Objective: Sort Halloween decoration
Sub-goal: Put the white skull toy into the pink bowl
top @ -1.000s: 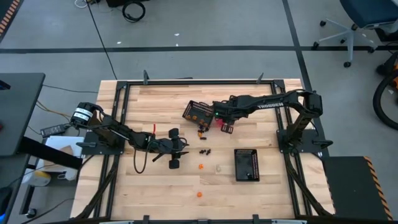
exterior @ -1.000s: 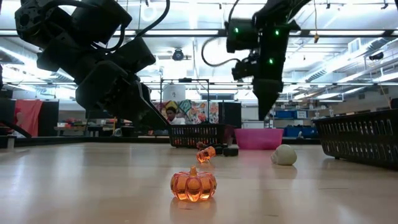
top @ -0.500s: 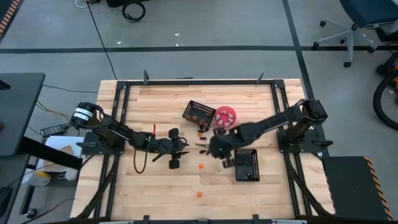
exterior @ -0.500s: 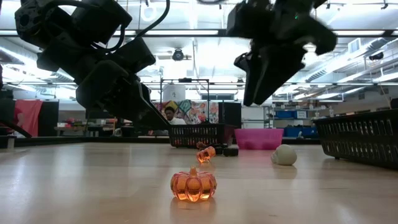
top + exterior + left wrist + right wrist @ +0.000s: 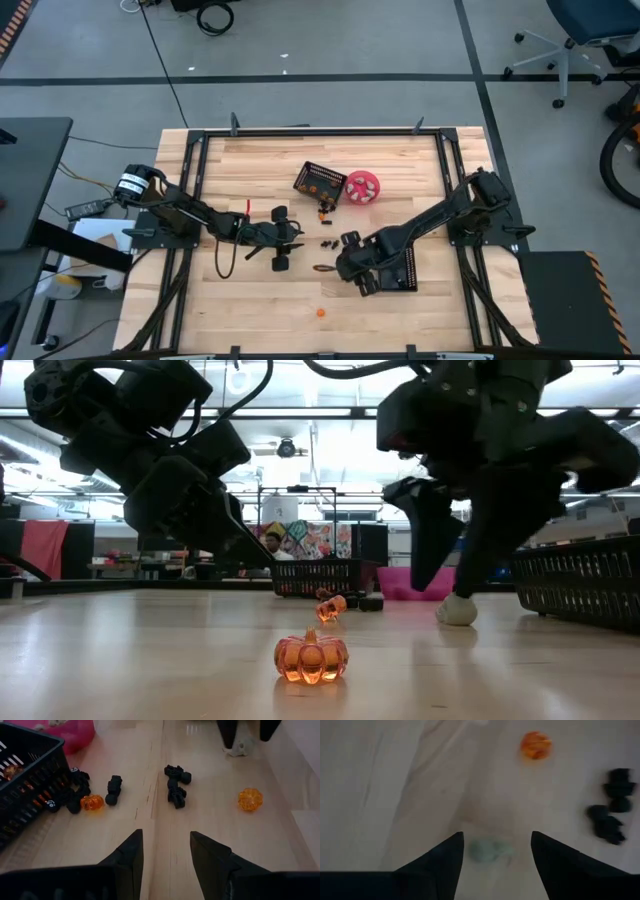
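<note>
The right gripper (image 5: pixel 462 585) hung low over the table (image 5: pixel 250 300) just left of the near basket (image 5: pixel 398 265), its two dark fingers (image 5: pixel 440 862) spread apart with nothing held. Between them lay a pale trinket (image 5: pixel 490 851), a small whitish lump resting on the wood; in the low view it (image 5: pixel 458 610) showed as a rounded off-white blob at the fingertips.

An orange trinket (image 5: pixel 311 656) sat alone near the front edge, a translucent ribbed pumpkin with a tiny stem. Another orange pumpkin (image 5: pixel 249 799) lay on the wood near the pale one. Black trinkets (image 5: pixel 175 785), knobbly and matte, lay in a loose cluster mid-table, with more black pieces (image 5: pixel 114 789) and a further orange one (image 5: pixel 91 802) just beside the far basket (image 5: pixel 319 182). That basket held several orange pieces. The pink bowl (image 5: pixel 361 186) stood just right of it.

The left gripper (image 5: pixel 281 242) waited left of centre, its fingers (image 5: pixel 127 857) parted and empty, pointed toward the black cluster.
</note>
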{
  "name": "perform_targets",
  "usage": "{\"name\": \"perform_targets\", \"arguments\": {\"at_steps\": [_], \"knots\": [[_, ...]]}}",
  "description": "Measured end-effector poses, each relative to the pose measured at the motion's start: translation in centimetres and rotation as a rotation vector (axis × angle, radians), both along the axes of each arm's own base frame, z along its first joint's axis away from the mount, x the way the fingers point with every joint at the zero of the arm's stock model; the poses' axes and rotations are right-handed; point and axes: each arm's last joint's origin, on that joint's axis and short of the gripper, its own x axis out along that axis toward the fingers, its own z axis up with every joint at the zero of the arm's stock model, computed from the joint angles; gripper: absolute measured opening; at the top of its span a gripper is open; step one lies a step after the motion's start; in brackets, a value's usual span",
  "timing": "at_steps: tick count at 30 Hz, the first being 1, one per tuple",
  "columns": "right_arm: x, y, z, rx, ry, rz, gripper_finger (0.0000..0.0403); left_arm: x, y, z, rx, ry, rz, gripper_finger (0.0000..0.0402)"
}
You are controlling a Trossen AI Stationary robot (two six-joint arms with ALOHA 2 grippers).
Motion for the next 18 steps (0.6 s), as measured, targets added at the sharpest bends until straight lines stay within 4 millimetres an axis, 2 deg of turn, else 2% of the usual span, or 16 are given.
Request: {"name": "perform_targets", "arguments": {"at_steps": [7,18], "knots": [[0.0,0.4,-0.5,-0.017,0.018,0.047,0.0216,0.0,0.0,0.0,-0.001,-0.006,0.0,0.0137],[-0.4,-0.2,-1.4,-0.073,0.024,0.082,0.0155,0.0,0.0,0.0,0.001,-0.005,-0.002,0.0137]]}}
